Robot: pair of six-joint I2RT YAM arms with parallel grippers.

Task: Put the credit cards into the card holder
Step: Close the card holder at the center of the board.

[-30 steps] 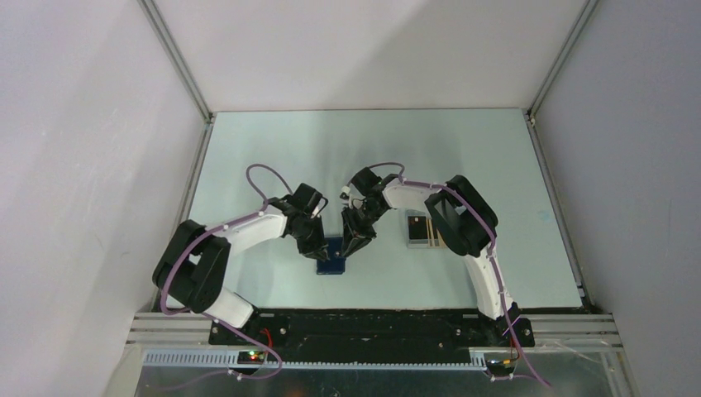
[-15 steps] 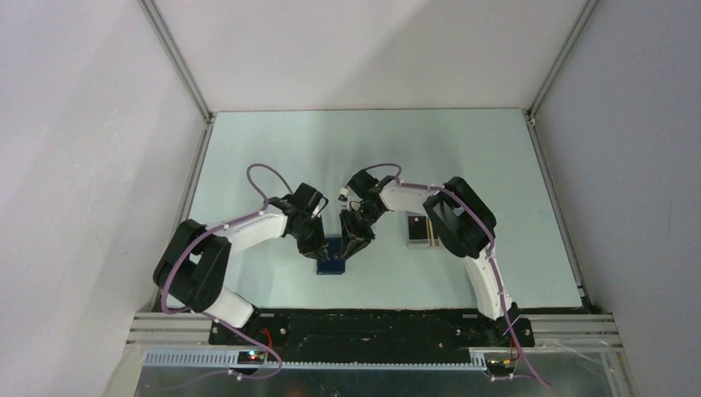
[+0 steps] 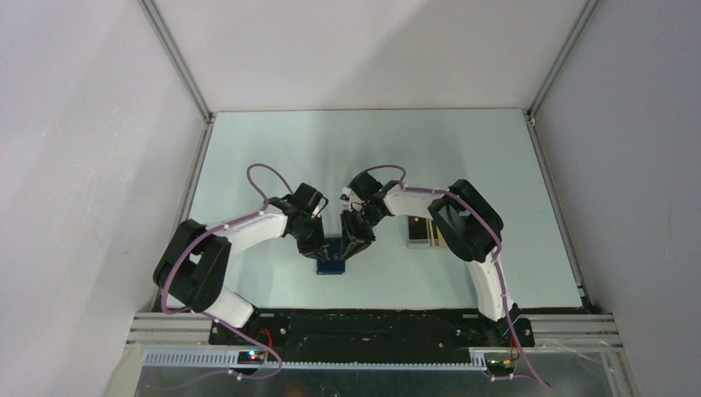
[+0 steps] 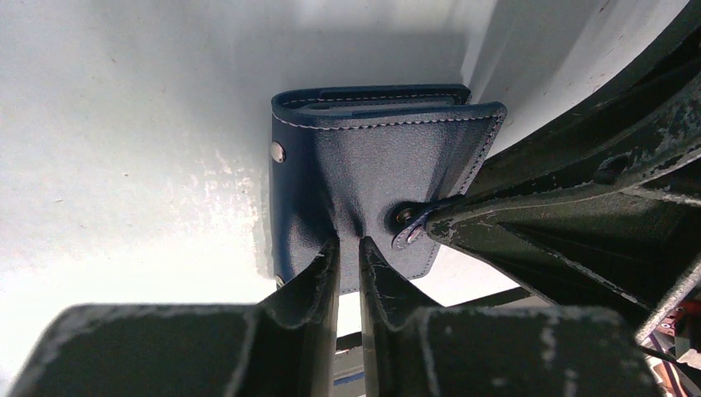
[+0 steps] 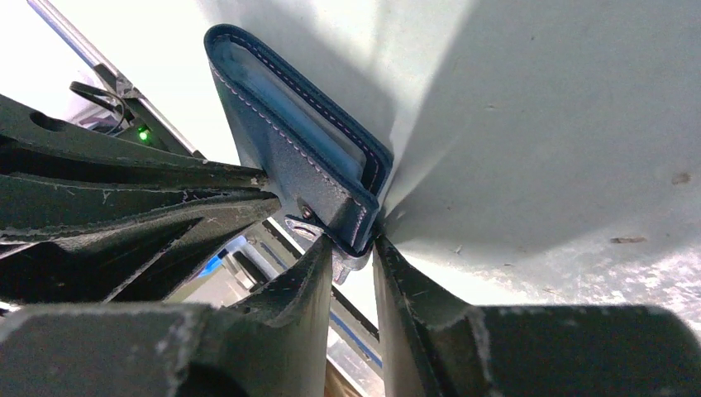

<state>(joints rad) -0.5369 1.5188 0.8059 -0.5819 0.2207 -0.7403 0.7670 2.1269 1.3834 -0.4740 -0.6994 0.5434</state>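
Task at an early stage: the card holder point(image 3: 332, 262), a navy folding wallet, rests on the worktop point(image 3: 364, 149) with its leaves slightly parted and both sets of jaws upon it. No card is seen inside it, so every insertion is judged not yet done. Its front flap is touched by the tips of the left jaws, which are pressed nearly together. Its clasp-side corner is straddled by the right jaws, set a little apart; whether that corner is gripped or merely flanked cannot be told. The credit cards point(image 3: 431, 237) are taken to be the pale yellow strips lying to the right of the card holder, well apart from it, just beside a dark-based case point(image 3: 416, 231). Their number cannot be made out, as they are small and partly covered by the right arm point(image 3: 463, 223). The inner pockets of the card holder are hidden in every view
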